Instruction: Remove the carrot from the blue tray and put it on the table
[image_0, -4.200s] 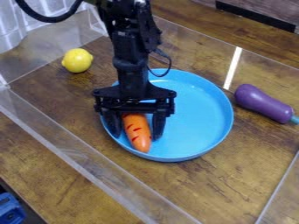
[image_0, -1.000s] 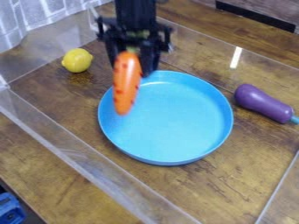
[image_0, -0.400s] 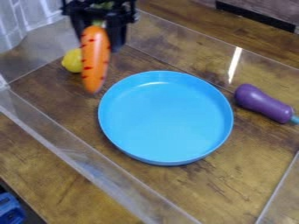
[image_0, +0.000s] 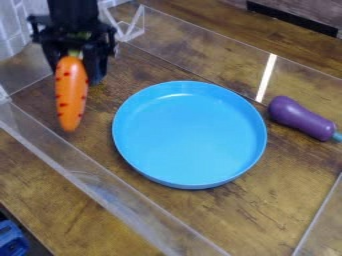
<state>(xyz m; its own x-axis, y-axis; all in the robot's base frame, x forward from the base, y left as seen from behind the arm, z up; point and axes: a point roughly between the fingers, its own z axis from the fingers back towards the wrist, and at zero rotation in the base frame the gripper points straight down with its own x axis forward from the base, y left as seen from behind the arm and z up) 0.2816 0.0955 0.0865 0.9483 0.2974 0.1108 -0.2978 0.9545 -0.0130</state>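
Carrot (image_0: 68, 95) hangs nose-down from the gripper (image_0: 71, 62), out past the tray's nine o'clock edge and over bare wood. From where I stand it looks clamped at its leafy top end, the jaws set about a carrot's width apart and closed on it, so the orange body dangles straight below like a plumb bob. That upright hold makes sense: gripped at one end, it can be lowered tip first without the fingers hitting the surface (image_0: 201, 215).

Blue tray (image_0: 190, 134) sits empty in the middle, well apart from the carrot now, so the lifting-out part of the job appears done. What remains, I'd judge, is the set-down on the planks beside the clear acrylic wall (image_0: 80, 175) at about eight o'clock.

Purple eggplant (image_0: 303, 118) lies off at the tray's three o'clock, well clear of all this. I can't tell how near the carrot's tip is to the wood; let go upright, it will likely tip over and may roll a little.
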